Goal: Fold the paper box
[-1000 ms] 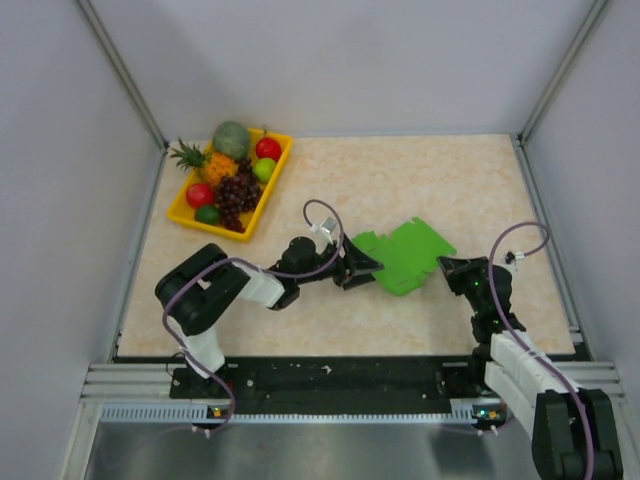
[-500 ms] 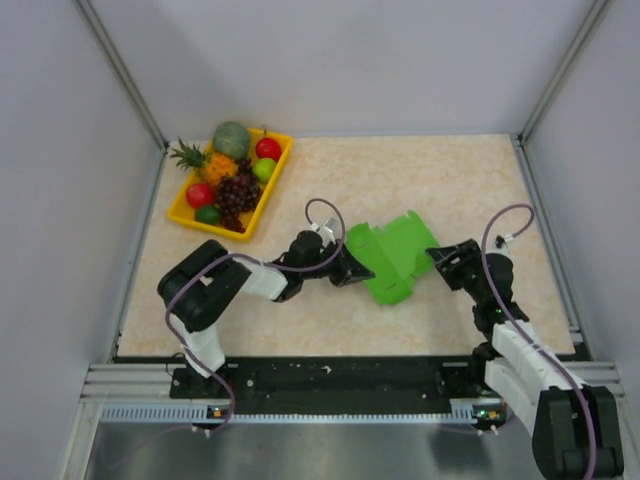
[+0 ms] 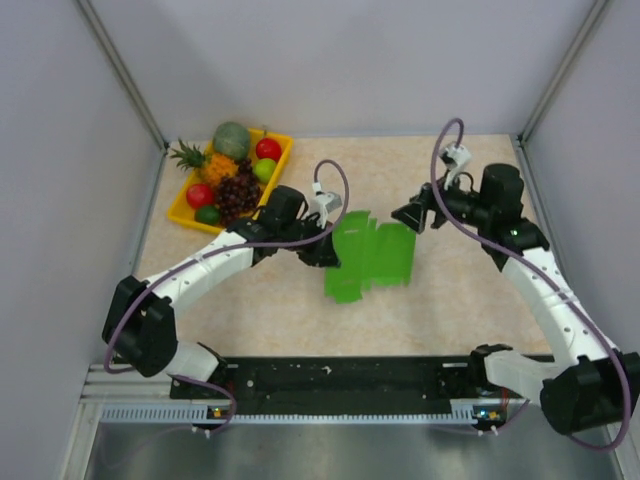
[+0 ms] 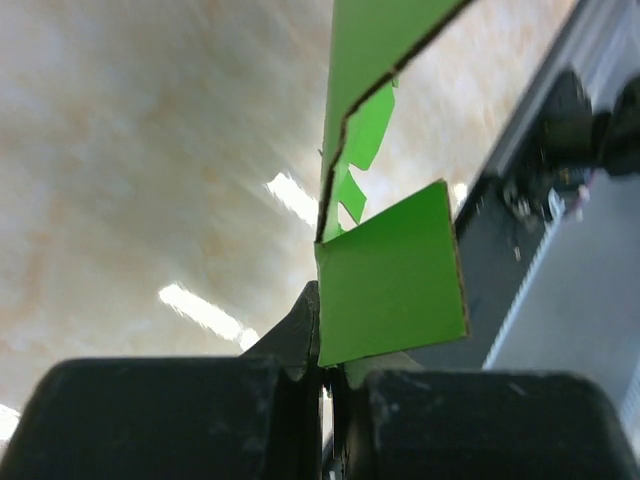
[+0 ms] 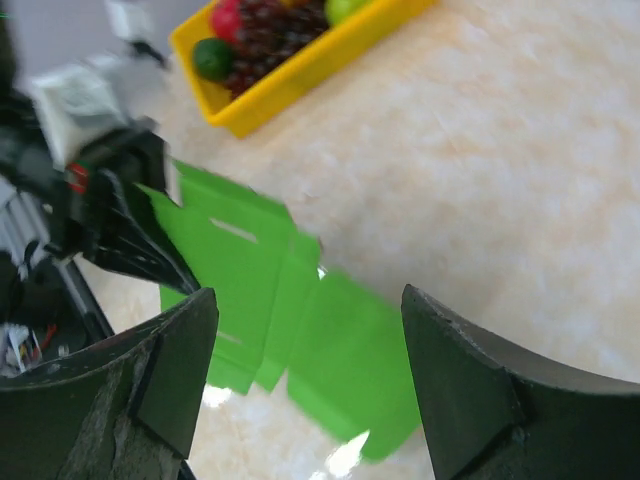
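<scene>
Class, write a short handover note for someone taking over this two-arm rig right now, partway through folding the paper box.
Left gripper: shut on one edge of the paper box, holding it up off the table.
Right gripper: open and empty, facing the sheet's opposite side.
Done: the sheet is lifted; its panels are spread out, with no walls formed.
Left: probably bring the right gripper onto the free edge, then fold the flaps into a box.
</scene>
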`<state>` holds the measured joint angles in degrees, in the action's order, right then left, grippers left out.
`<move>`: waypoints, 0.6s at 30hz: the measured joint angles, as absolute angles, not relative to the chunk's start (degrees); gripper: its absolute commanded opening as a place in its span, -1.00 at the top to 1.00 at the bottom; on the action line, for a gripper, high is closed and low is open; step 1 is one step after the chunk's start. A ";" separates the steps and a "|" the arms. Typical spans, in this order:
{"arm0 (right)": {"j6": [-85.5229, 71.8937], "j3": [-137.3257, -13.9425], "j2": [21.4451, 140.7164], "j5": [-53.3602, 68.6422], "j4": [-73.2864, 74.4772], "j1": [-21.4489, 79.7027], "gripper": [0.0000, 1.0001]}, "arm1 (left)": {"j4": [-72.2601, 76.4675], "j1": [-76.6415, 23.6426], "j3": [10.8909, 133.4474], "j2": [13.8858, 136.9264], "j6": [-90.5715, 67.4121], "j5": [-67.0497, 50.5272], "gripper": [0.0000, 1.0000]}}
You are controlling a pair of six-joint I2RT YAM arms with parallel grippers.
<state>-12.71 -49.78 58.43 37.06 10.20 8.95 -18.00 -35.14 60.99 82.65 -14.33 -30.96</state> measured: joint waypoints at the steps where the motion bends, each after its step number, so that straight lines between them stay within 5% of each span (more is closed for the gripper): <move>1: -8.29 -55.05 61.47 39.09 12.71 11.11 -0.48 | -20.69 -35.14 61.01 82.65 -12.40 -32.95 1.00; 8: 9.54 -69.60 71.00 53.45 23.97 15.84 -0.38 | -35.77 -35.35 63.92 82.63 -2.00 -38.39 1.00; 18: 14.35 -69.63 76.23 61.54 30.11 22.41 -0.09 | -41.15 -37.43 66.67 81.47 6.35 -43.70 1.00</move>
